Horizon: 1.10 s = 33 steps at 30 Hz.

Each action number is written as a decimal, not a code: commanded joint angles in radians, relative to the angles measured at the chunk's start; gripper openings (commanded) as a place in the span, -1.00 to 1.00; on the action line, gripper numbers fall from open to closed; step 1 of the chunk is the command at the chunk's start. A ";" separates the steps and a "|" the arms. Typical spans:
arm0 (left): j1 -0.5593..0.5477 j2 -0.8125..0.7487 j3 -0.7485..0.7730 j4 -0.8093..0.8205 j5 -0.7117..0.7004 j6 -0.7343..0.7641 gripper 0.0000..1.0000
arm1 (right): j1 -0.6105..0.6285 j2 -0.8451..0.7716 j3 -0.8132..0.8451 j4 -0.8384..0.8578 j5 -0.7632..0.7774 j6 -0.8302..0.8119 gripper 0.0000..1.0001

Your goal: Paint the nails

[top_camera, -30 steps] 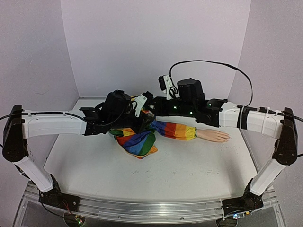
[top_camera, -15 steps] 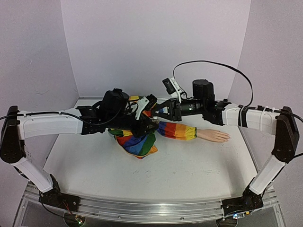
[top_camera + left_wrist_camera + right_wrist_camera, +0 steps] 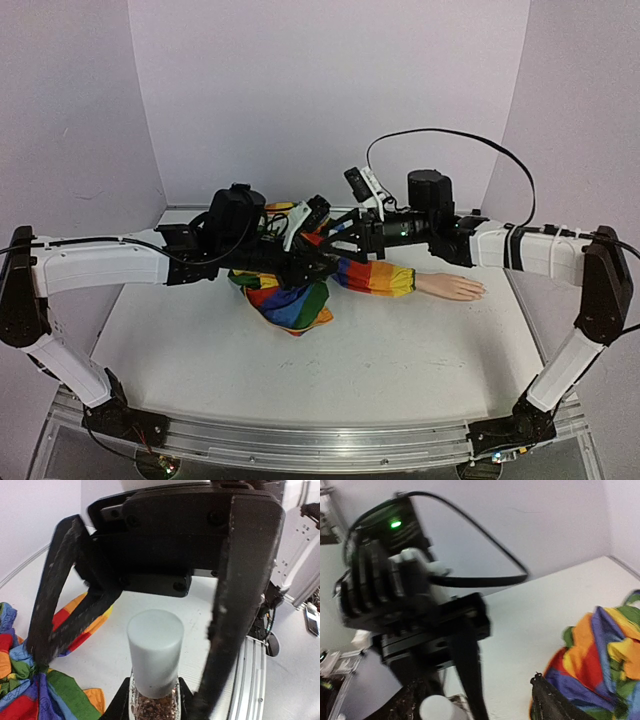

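My left gripper [image 3: 152,706] is shut on a small glass bottle [image 3: 154,704] with a white cap [image 3: 155,650], held above the table. My right gripper [image 3: 475,705] faces it, open. Its black fingers [image 3: 55,595] stand on either side of the cap with a gap on each side. In the top view the two grippers, left [image 3: 318,264] and right [image 3: 335,242], meet over the rainbow-striped sleeve [image 3: 375,275]. The pale mannequin hand [image 3: 452,287] lies at the sleeve's right end, away from both grippers. Its nails [image 3: 480,292] are too small to make out.
A bunched heap of rainbow cloth [image 3: 290,300] lies under the left gripper and shows in the right wrist view [image 3: 600,655]. The right arm's black cable [image 3: 450,135] loops above it. Purple walls close in the white table [image 3: 380,370] at the back and sides.
My right gripper was shut and has opened, its fingers now on either side of the bottle's cap. The left arm has drawn back a little to the left.
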 commanded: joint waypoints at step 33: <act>0.004 -0.004 0.025 0.076 -0.317 -0.012 -1.00 | 0.255 -0.053 0.226 -0.353 1.013 0.358 -0.67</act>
